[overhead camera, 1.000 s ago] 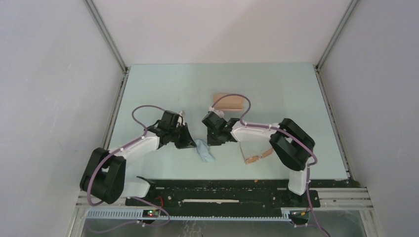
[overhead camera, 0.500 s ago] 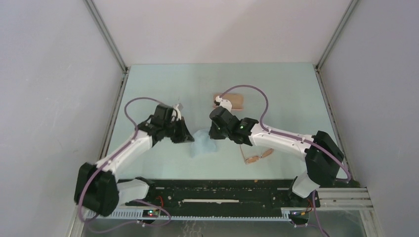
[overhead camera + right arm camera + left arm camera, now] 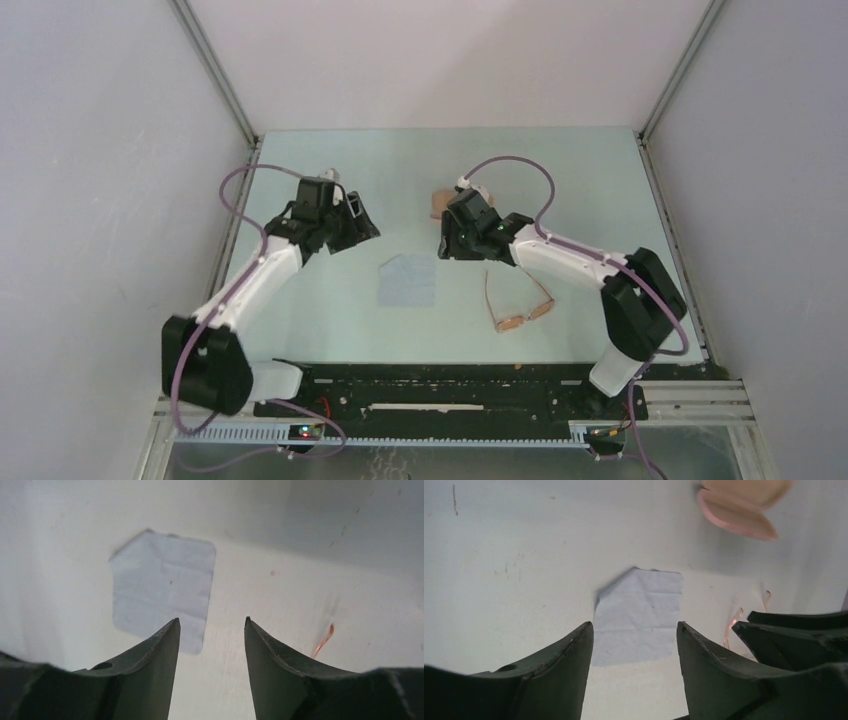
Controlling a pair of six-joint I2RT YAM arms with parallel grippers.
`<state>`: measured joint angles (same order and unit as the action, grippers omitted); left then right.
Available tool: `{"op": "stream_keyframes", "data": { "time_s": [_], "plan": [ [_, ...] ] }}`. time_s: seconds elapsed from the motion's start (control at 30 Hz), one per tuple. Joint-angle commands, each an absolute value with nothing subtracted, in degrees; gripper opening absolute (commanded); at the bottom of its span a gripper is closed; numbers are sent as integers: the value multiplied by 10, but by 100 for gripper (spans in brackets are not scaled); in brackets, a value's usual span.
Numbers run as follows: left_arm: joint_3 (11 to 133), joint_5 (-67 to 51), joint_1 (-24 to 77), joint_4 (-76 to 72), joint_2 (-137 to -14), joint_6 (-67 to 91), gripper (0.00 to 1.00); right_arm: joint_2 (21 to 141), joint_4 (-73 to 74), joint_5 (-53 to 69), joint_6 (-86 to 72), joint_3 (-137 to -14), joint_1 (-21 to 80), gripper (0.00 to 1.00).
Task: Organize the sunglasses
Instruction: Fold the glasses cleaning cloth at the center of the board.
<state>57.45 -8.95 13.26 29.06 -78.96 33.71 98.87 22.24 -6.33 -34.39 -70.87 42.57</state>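
Note:
The sunglasses [image 3: 518, 305] lie on the table right of centre, thin orange-brown frame, temple arms unfolded and pointing away. One temple tip [image 3: 325, 640] shows in the right wrist view. A light blue cloth [image 3: 407, 281] lies spread flat near the middle, also seen as the cloth [image 3: 639, 615] and the cloth [image 3: 162, 587] in the wrist views. My left gripper [image 3: 352, 222] hangs open above the table, left of the cloth, empty. My right gripper [image 3: 455, 238] is open and empty, up and right of the cloth, near the pink case [image 3: 440, 203].
The pink case [image 3: 739, 510] lies open at the back centre, partly hidden by my right arm. Metal rails [image 3: 240, 200] border the table on left and right. The black base bar [image 3: 450, 385] runs along the near edge.
Both grippers have opened and let go of the cloth, which now lies flat on the table. Both arms have lifted and drawn apart, toward the back.

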Motion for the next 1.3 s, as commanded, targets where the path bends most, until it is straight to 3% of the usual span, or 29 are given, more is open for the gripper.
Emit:
{"op": "stream_keyframes", "data": {
  "time_s": [0.0, 0.2, 0.6, 1.07, 1.2, 1.27],
  "plan": [
    [505, 12, 194, 301, -678, 354, 66, 923, 238, -62, -375, -658, 465, 58],
    [374, 6, 220, 248, -653, 422, 64, 920, 169, -98, -474, -589, 529, 57],
    [330, -10, 252, 183, -747, 469, 55, 1004, 131, -91, -522, -586, 538, 46],
    [333, -25, 252, 153, -818, 476, 31, 1042, 129, -67, -521, -604, 539, 33],
    [333, -18, 252, 163, -806, 472, 23, 1044, 126, -69, -520, -604, 540, 18],
    [331, -17, 252, 166, -798, 470, 13, 1043, 126, -68, -520, -604, 540, 9]
  ]
}}
